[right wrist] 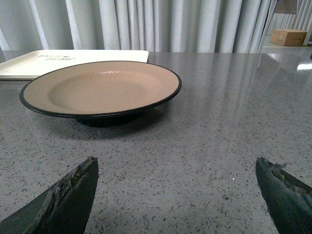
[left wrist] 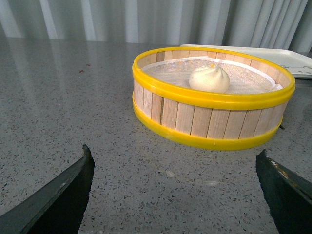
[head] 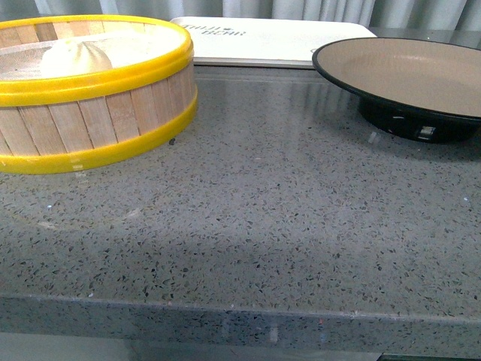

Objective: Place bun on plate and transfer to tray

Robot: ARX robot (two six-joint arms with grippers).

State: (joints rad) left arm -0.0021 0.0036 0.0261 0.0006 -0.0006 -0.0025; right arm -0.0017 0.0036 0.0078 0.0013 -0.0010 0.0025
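Note:
A small white pleated bun (left wrist: 209,79) (head: 74,57) lies inside a yellow-rimmed wooden steamer basket (left wrist: 209,119) (head: 90,120) at the counter's left. The beige plate (head: 443,94) (right wrist: 102,87) with a black rim stands empty at the right. Behind them lies the white tray (head: 263,41) (right wrist: 29,66) (left wrist: 287,61) with dark lettering. My left gripper (left wrist: 174,168) hangs open over bare counter short of the basket. Well short of the plate, my right gripper (right wrist: 175,170) is open too, holding nothing. Neither arm shows in the front view.
Grey speckled stone counter (head: 255,226) with its front edge near the bottom of the front view. Pale curtains (right wrist: 161,24) hang behind the counter. A cardboard box (right wrist: 288,37) sits far off beyond the counter.

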